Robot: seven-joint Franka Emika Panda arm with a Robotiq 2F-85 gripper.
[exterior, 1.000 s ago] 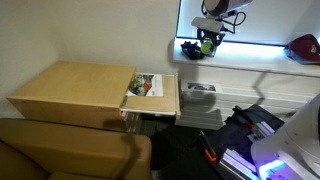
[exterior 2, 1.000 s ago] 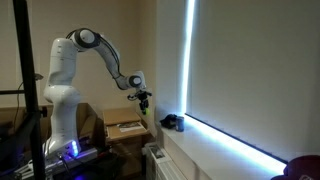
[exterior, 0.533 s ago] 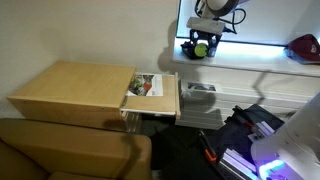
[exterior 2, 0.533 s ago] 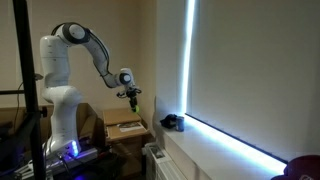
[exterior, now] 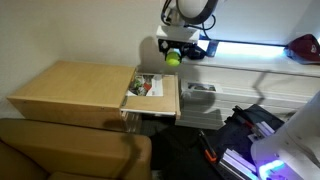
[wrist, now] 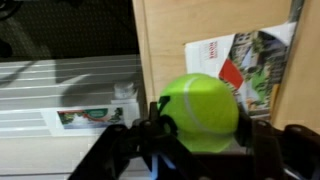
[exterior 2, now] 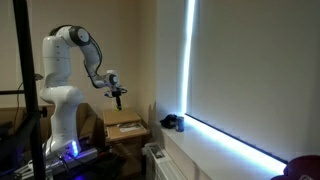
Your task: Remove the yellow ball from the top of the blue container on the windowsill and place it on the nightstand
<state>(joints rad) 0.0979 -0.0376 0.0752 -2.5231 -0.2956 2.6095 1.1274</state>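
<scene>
My gripper (exterior: 174, 55) is shut on the yellow ball (exterior: 174, 59), a tennis ball, and holds it in the air above the open drawer of the wooden nightstand (exterior: 75, 92). In the wrist view the ball (wrist: 200, 110) sits between the two fingers, over the nightstand's edge and a magazine (wrist: 245, 62). The blue container (exterior: 193, 48) stands on the windowsill (exterior: 260, 58), to the right of the gripper. In an exterior view the gripper (exterior 2: 118, 97) hangs above the nightstand (exterior 2: 127, 127), and the container (exterior 2: 171, 122) shows as a dark shape on the sill.
A magazine (exterior: 146, 85) lies in the nightstand's open drawer. A white radiator (wrist: 60, 90) runs beside the nightstand. A red object (exterior: 304, 48) lies on the sill at far right. A brown sofa (exterior: 70, 150) fills the front left.
The arm has carried the ball away from the blue container on the windowsill, leftward, to a spot over the nightstand's open drawer.
</scene>
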